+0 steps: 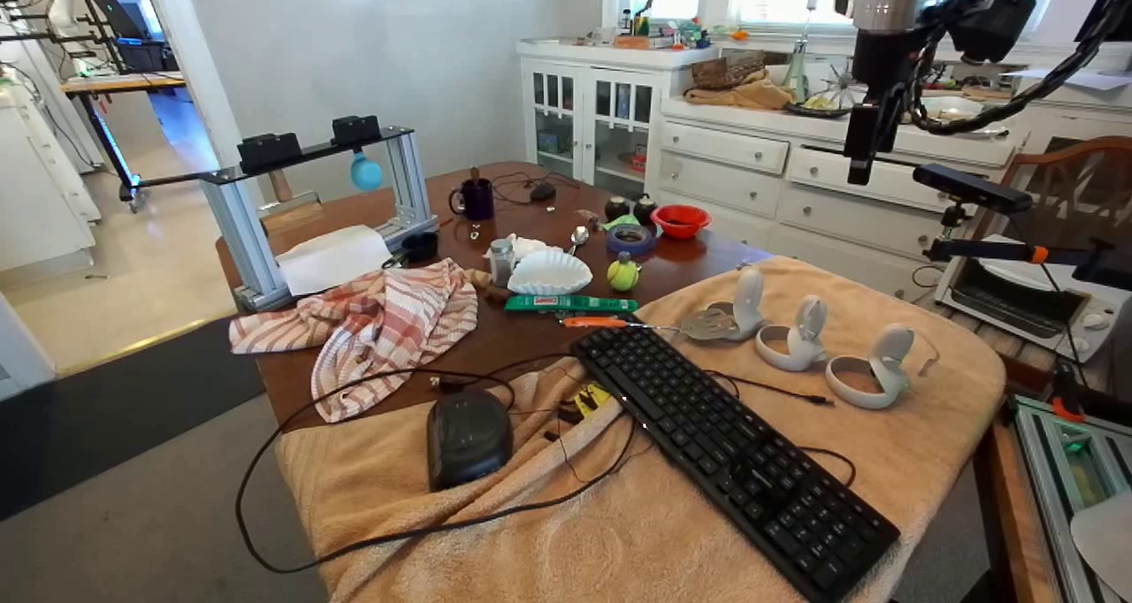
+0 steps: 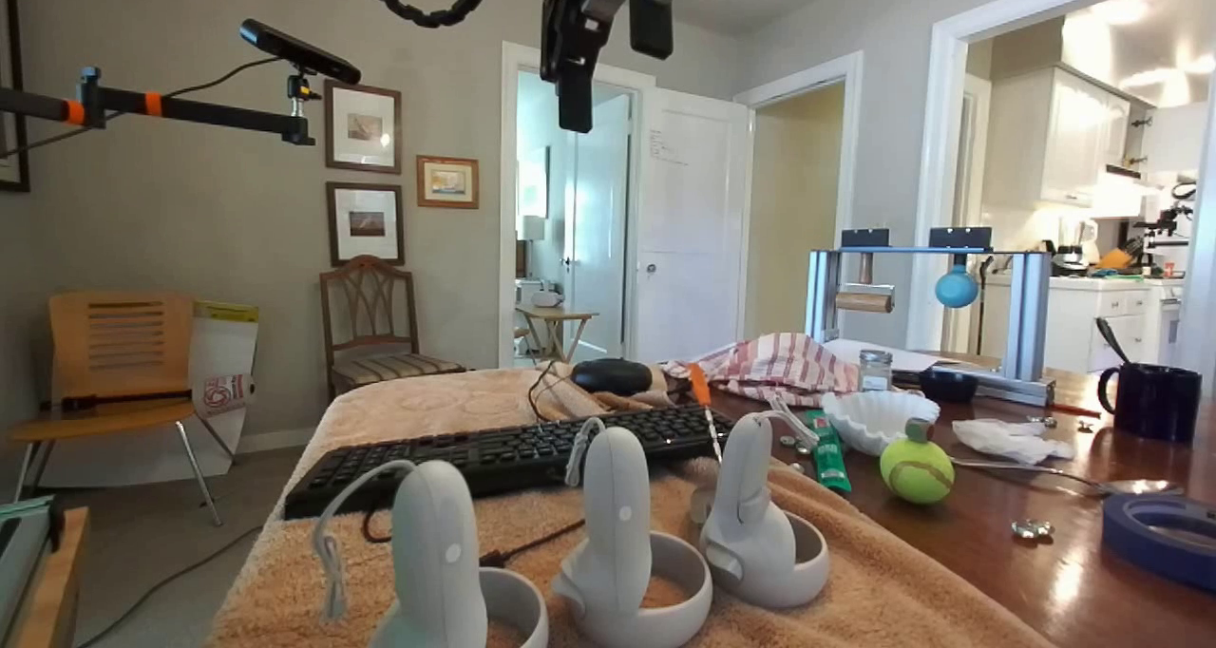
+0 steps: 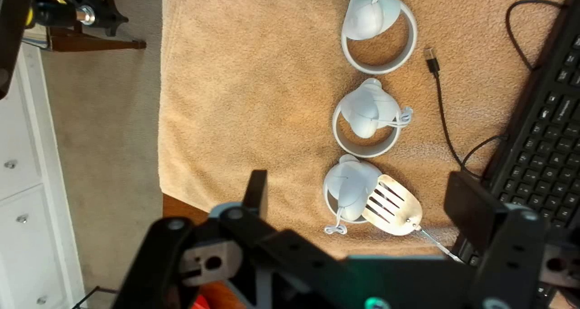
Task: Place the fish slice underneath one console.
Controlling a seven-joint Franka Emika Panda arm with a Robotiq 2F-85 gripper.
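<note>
Standing at the left of the brown surface point(image 1: 522, 333) in an exterior view, a metal frame point(image 1: 409, 183) has a sheet of paper point(image 1: 332, 256) at its foot; a striped cloth point(image 1: 398, 316) lies crumpled just in front; next come a rounded black object point(image 1: 469, 439) on the tan towel point(image 1: 548, 559) and, farther back, a dark mug point(image 1: 478, 202) with something sticking up from it; a glass jar point(image 1: 500, 263) stands beside a white fluted bowl point(image 1: 550, 276), with a green tube point(image 1: 570, 303) lying just before the bowl; a yellow-green ball point(image 1: 623, 276) follows, with a roll of tape point(image 1: 631, 250) and a red bowl point(image 1: 681, 231) behind it; then the fish slice point(image 3: 408, 216), its orange handle by the far end of the black keyboard point(image 1: 734, 451), its slotted blade over the towel at the leftmost of three white controllers point(image 1: 806, 344); in the wrist view the blade meets that controller, and I cannot tell whether its edge goes underneath; the keyboard lies slantwise on the towel, and the other two controllers stand in a row to the right; toward the right and well above the towel hangs the tool point(image 3: 358, 193), its jaws spread wide apart in the wrist view.
</note>
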